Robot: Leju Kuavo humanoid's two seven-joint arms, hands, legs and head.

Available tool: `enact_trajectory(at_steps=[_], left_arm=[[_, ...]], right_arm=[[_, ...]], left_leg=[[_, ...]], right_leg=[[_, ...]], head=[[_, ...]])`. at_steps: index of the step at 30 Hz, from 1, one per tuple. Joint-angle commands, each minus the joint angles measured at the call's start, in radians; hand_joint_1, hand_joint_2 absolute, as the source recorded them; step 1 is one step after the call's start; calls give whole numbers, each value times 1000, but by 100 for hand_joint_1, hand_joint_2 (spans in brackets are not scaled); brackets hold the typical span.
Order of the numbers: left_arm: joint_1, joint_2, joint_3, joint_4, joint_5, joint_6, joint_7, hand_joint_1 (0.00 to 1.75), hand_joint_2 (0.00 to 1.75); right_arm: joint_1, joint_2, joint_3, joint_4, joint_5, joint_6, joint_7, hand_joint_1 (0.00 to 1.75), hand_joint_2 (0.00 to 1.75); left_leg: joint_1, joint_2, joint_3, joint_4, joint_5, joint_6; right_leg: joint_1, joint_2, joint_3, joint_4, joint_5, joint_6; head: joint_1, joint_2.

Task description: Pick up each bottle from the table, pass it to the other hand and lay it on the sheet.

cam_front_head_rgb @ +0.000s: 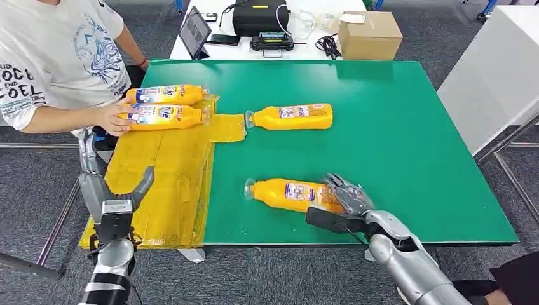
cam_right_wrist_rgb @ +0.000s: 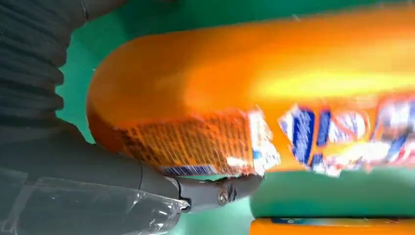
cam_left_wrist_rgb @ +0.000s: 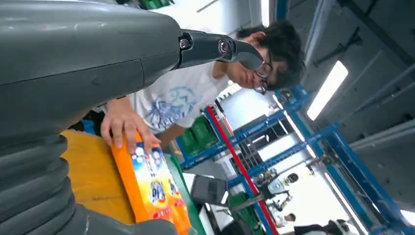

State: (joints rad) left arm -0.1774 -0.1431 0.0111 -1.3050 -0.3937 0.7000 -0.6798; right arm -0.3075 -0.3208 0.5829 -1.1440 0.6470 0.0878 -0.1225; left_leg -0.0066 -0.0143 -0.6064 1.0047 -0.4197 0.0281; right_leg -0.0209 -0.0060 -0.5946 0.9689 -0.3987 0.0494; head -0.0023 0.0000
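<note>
Big green table w/ yellow sheet at its left side. Two bottles lie on the sheet; a person's hand steadies them. Near bottle lies on its side, right hand open at its base. Left hand waits over the sheet, fingers apart & empty.

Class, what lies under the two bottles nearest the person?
The yellow sheet lies under both bottles, over the green table. A person's hand touches both bottles. The covered sheet surface is hidden.

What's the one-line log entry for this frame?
right hand: open at near bottle on green table | left hand: open, above yellow sheet | person's hand: on sheet bottles
</note>
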Motion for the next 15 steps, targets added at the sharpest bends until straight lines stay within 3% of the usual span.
enact_trajectory(at_steps=[1, 6, 7, 8, 10, 15], left_arm=[[-37, 8, -81, 103, 47, -2, -18, 0, 175], [-84, 15, -159, 179, 122, -2, -18, 0, 175], [-91, 10, -172, 190, 142, -2, -18, 0, 175], [-92, 11, -186, 192, 160, -4, -18, 0, 175], [-93, 9, -204, 198, 185, -10, -18, 0, 175], [-87, 11, -226, 193, 198, -12, -18, 0, 175]], right_arm=[[41, -64, 63, -4, 9, 48, 32, 0, 175], [-3, -148, 128, 63, -42, 204, 18, 3, 175], [-13, -165, 140, 64, -41, 206, 18, 134, 175], [-22, -175, 152, 61, -49, 219, 10, 157, 175], [-24, -189, 163, 45, -56, 220, 16, 175, 175], [-14, -183, 163, 29, -79, 196, 37, 175, 175]], left_leg=[[2, -2, 4, -1, -1, -3], [3, -1, 5, 0, -2, -2], [2, -3, 4, 0, 0, -1], [1, -3, 3, 0, 0, -1], [2, -2, 5, 0, 0, -1], [1, -1, 5, -1, 0, -1]], right_leg=[[2, -3, 6, -1, -2, -3], [3, -2, 6, -1, -2, -3], [2, -4, 5, -1, -1, -2], [1, -4, 4, -1, -1, -1], [2, -3, 5, -2, -1, -1], [1, -2, 6, -1, -1, -1]], head=[[0, 0], [0, 0], [0, 0], [0, 0], [0, 0], [0, 0]])
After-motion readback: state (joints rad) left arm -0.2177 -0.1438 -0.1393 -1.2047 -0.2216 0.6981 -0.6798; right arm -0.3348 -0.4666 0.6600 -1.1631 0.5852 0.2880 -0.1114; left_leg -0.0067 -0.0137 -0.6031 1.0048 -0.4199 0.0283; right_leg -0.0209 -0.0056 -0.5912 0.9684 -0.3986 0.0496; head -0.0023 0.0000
